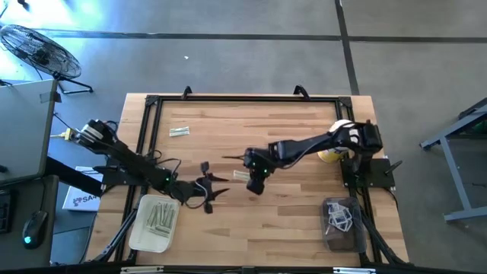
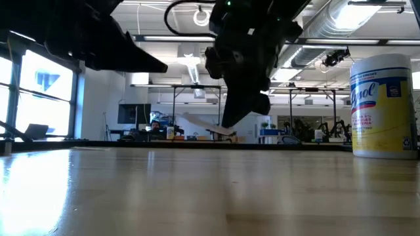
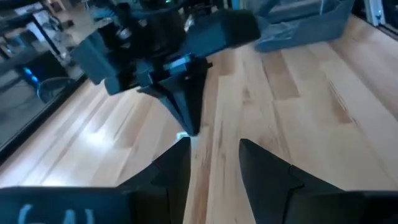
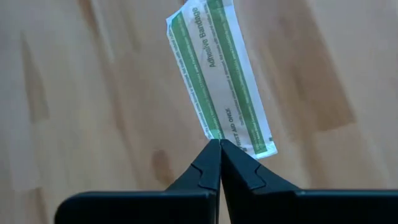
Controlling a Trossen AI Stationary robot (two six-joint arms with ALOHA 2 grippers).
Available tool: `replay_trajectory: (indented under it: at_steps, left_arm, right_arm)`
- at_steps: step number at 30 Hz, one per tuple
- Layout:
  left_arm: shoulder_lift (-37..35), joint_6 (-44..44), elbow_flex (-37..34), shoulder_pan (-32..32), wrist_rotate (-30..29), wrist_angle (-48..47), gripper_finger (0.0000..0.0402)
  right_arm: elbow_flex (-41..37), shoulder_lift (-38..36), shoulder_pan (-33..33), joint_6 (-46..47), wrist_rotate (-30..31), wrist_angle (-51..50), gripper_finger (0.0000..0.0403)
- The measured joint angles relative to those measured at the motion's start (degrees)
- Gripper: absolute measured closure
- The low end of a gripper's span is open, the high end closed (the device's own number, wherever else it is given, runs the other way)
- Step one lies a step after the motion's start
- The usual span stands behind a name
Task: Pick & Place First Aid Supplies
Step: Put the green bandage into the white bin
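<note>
My right gripper [image 1: 253,181] is near the table's middle, shut on a narrow white bandage strip with green stripes [image 4: 217,74], held above the wood. The strip also shows in the low view [image 2: 205,126]. My left gripper [image 1: 211,184] is open and empty just left of it, its fingers [image 3: 174,168] pointing at my right gripper [image 3: 185,118]. One loose strip lies flat on the table at the far left. A pale tray [image 1: 144,236] at the near left holds several strips. My right gripper pinches the strip at a corner of one short end [image 4: 216,133], only at the fingers' free ends. The fingers slant down from above. The strip sticks out beyond the fingertips toward the table's left, nearly level, lifted clear of the table [image 2: 197,122].
A yellow bottle with a white cap [image 2: 384,105] [image 1: 332,155] stands at the right by the right arm's base. A grey bin [image 1: 342,222] with white items sits at the near right. A black frame [image 1: 148,103] runs along the table's edges.
</note>
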Motion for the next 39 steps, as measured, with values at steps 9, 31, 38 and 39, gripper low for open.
replay_trajectory:
  at_steps: [9, 31, 38, 39]
  left_arm:
    - [6.73, 3.99, 5.6, 0.17, -1.69, 0.09, 0.0217]
    - [12.27, 6.13, 11.54, 0.15, -5.56, -15.51, 0.027]
    - [12.0, 6.62, 11.54, 0.15, -3.5, -15.03, 0.0361]
    - [12.0, 7.05, 11.54, 0.15, -2.88, -14.97, 0.0373]
  right_arm:
    - [0.04, -0.35, 4.4, 4.33, -0.36, 1.83, 0.0402]
    - [0.11, -0.44, 5.66, 7.82, -6.81, 6.37, 0.0402]
    - [0.14, -0.46, 5.0, 7.68, -6.49, 6.01, 0.0402]
    - [0.15, -0.46, 4.86, 7.66, -6.33, 5.74, 0.0402]
